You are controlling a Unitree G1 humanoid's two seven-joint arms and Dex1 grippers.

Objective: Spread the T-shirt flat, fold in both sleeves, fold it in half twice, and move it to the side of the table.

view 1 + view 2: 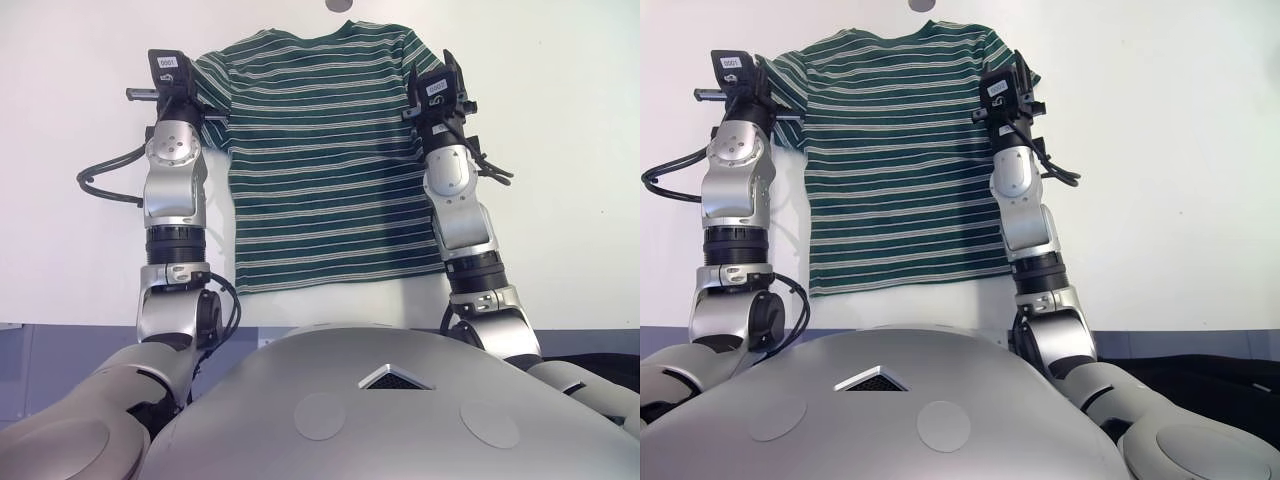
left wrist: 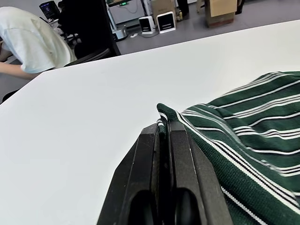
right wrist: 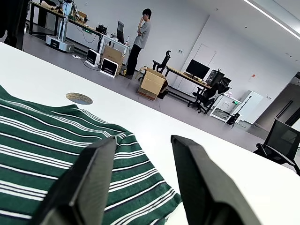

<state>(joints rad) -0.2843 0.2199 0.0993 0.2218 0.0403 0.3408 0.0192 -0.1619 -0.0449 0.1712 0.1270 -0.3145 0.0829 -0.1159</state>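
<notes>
T-shirt [image 1: 325, 160] lies flat in the middle of the surface [image 1: 560, 200], collar far. Left hand [image 2: 162, 127] is clamped on the left sleeve [image 1: 212, 80] hem, right hand [image 3: 143, 143] gapes over the right sleeve [image 3: 150, 201]. I'd pinch that too, then drag both inward evenly, no bunching.

1. We see an open-plan office or robotics lab: a wide room with white walls and a grey floor [image 2: 187, 35].
2. Desks [image 3: 183, 73] along the far side carry monitors [image 3: 197, 68], with black office chairs [image 3: 164, 61] beside them.
3. Cardboard boxes [image 3: 152, 83] and small white units [image 3: 108, 68] stand on the floor.
4. A light strip [image 3: 272, 16] runs along the ceiling.
5. Nearest us lies a large white tabletop [image 3: 243, 159] with a round cable port [image 3: 78, 98].
</notes>
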